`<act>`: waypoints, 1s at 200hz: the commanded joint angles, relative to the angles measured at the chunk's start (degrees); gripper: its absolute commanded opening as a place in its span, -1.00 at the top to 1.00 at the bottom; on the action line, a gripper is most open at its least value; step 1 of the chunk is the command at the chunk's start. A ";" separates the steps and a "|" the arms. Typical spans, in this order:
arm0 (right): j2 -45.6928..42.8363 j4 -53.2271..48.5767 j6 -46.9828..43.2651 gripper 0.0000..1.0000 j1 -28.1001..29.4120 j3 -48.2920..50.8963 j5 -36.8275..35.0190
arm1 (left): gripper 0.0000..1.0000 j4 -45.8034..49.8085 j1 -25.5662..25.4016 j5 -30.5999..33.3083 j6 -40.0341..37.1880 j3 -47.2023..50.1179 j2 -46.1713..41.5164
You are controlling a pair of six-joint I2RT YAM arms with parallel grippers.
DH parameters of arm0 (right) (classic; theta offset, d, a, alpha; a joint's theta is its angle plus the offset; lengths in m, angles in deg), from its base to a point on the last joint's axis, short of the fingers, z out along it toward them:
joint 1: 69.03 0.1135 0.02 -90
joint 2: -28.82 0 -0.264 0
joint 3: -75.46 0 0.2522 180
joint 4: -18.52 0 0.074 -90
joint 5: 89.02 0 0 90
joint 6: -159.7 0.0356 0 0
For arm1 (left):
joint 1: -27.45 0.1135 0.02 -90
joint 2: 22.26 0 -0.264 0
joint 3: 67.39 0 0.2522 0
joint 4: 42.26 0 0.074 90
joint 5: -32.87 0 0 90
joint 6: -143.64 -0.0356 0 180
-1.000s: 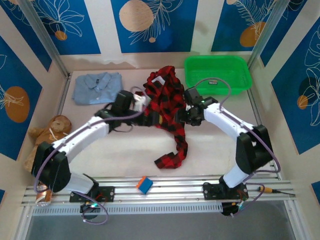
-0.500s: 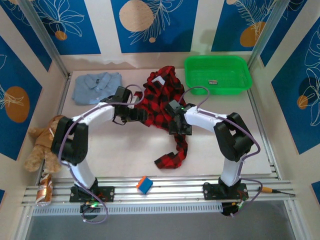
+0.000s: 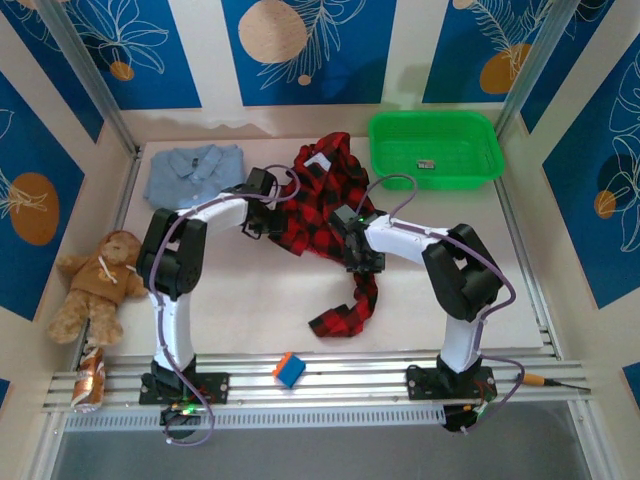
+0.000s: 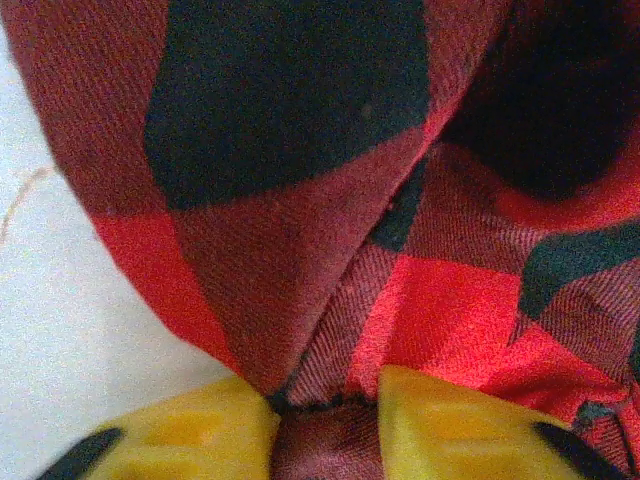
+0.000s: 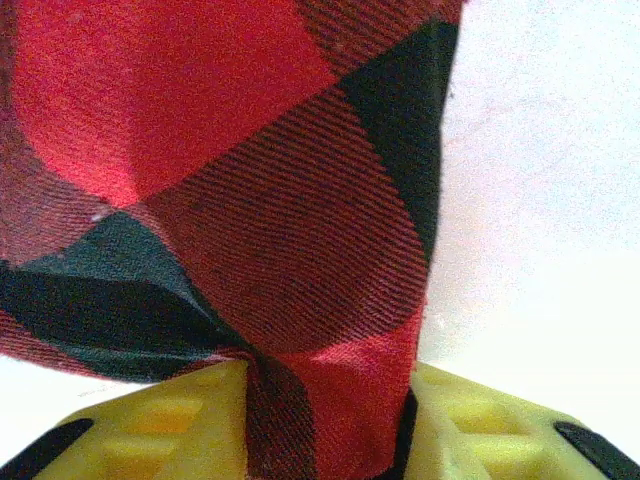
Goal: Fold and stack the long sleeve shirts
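on the bench (image 3: 250, 290), left hand (image 4: 325, 405) and right hand (image 5: 330, 395) are each closing on a fold of the crumpled red-and-black flannel shirt (image 3: 320, 205); once the grips are firm, draw apart evenly to flatten it.

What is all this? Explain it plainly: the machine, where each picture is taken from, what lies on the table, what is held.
Two robot arms are bolted at the near edge of a table. The overhead picture looks down from behind them; the two close-ups come from wrist cameras. On the table lie a red-and-black checked shirt, a light blue shirt and a green basket; a teddy bear sits at its left edge. The left gripper and the right gripper are each closing on a fold of the checked shirt.
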 commanded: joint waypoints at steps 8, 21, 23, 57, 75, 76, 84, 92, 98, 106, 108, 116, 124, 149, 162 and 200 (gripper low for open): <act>-0.62 -2.15 1.64 0.57 0.22 2.32 -2.34 | 0.76 -1.43 -0.56 -0.26 -0.09 1.22 -3.75; -2.97 -1.99 1.77 0.69 0.35 3.45 -3.12 | 0.82 -1.48 -0.11 -0.24 0.06 2.44 -7.93; -3.58 -1.99 1.82 0.70 0.42 3.61 -3.26 | 0.83 -1.41 -0.01 -0.25 0.06 2.49 -8.65; -12.76 -3.44 0.49 0.99 0.38 6.17 -4.45 | 0.91 1.14 1.98 -2.65 -0.72 3.18 -19.65; -17.34 -4.15 -0.52 1.00 0.23 7.02 -3.15 | 0.93 3.15 3.63 -5.20 -0.58 1.92 -23.32; -17.55 -4.21 -0.56 1.00 0.29 7.03 -3.07 | 0.93 3.26 3.77 -5.36 -0.52 1.82 -23.43; -18.89 -4.94 -0.98 1.00 0.21 7.12 -2.80 | 0.93 3.91 4.84 -6.74 -0.26 1.24 -24.96; -20.04 -6.35 -1.13 1.00 0.19 7.16 -2.93 | 0.92 4.47 6.15 -8.71 0.19 0.60 -26.18; -20.94 -7.19 -1.19 1.00 0.24 7.33 -3.34 | 0.92 4.91 7.02 -10.38 0.41 0.00 -26.94; -22.02 -7.81 -1.50 1.00 0.06 7.82 -3.61 | 0.91 5.63 8.02 -12.27 0.58 -0.65 -27.76; -22.33 -8.01 -1.58 1.00 -0.03 8.03 -3.68 | 0.90 5.82 8.21 -12.63 0.52 -0.83 -27.89; -23.16 -8.06 -1.90 1.00 -0.45 8.86 -3.61 | 0.90 6.80 9.16 -13.80 0.22 -1.40 -28.39; -23.97 -7.82 -2.13 1.00 -0.95 9.83 -3.20 | 0.89 7.84 10.02 -14.41 -0.46 -1.64 -28.85; -25.58 -6.98 -2.03 1.00 -1.84 12.23 -2.10 | 0.89 9.44 13.31 -16.23 -2.15 0.00 -30.85; -25.84 -6.27 -1.90 1.00 -1.68 13.11 -1.14 | 0.89 9.40 15.10 -16.98 -2.31 1.46 -32.01; -23.81 -5.99 -1.34 1.00 0.64 14.23 0.94 | 0.91 8.83 20.16 -15.82 -1.49 -1.04 -30.25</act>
